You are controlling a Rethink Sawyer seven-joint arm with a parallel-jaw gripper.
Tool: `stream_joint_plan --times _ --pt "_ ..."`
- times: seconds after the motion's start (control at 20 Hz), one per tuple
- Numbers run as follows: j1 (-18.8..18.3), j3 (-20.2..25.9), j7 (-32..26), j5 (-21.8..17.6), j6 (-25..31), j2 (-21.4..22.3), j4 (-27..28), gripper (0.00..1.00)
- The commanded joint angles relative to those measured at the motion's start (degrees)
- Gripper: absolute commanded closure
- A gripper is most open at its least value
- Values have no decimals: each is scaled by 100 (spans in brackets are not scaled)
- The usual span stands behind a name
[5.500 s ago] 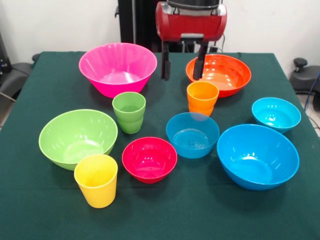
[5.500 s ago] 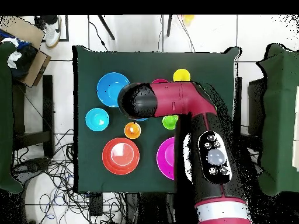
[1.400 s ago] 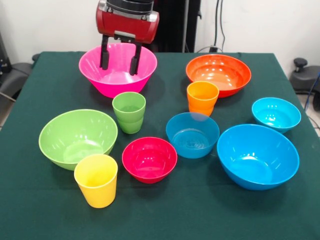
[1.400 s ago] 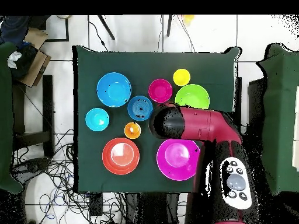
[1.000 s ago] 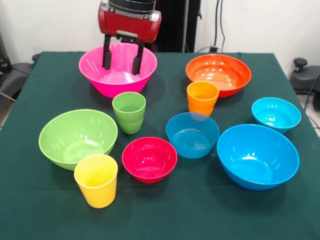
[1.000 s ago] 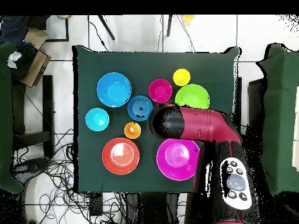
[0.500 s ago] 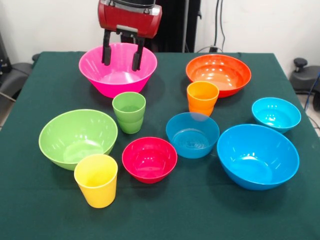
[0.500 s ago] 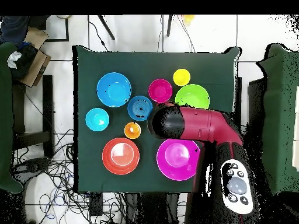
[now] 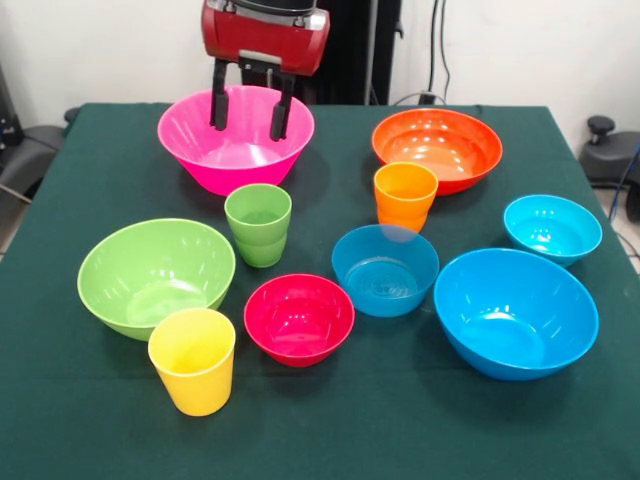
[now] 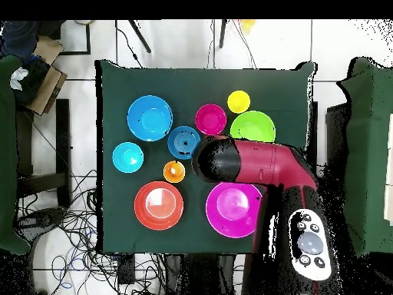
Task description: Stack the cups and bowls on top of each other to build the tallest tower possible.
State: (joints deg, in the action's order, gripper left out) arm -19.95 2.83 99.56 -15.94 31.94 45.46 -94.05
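Three glossy plastic tumblers stand apart and upright on my counter (image 9: 80,420): the green tapered cup (image 9: 258,224) just in front of the large pink bowl (image 9: 236,137), the orange cup (image 9: 405,196) in front of the large orange bowl (image 9: 437,148), and the yellow cup (image 9: 192,360) nearest the camera, beside the large light green bowl (image 9: 156,275). None of them is stacked. I see the small red bowl (image 9: 299,318) between the yellow cup and the medium blue bowl (image 9: 385,268); the large blue bowl (image 9: 515,312) and the small cyan bowl (image 9: 552,228) sit off to the side. My tool (image 9: 250,107) hangs over the green cup with its two dark fingers (image 9: 218,96) spread and nothing between them. From overhead, the red arm (image 10: 261,165) covers the green cup.
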Motion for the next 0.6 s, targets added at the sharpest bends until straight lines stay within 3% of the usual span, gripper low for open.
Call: stream_joint_plan --times 0.05,0.6 --pt "73 678 -306 -1 643 -73 -247 0" --pt "128 664 -327 -111 720 -118 -66 0"
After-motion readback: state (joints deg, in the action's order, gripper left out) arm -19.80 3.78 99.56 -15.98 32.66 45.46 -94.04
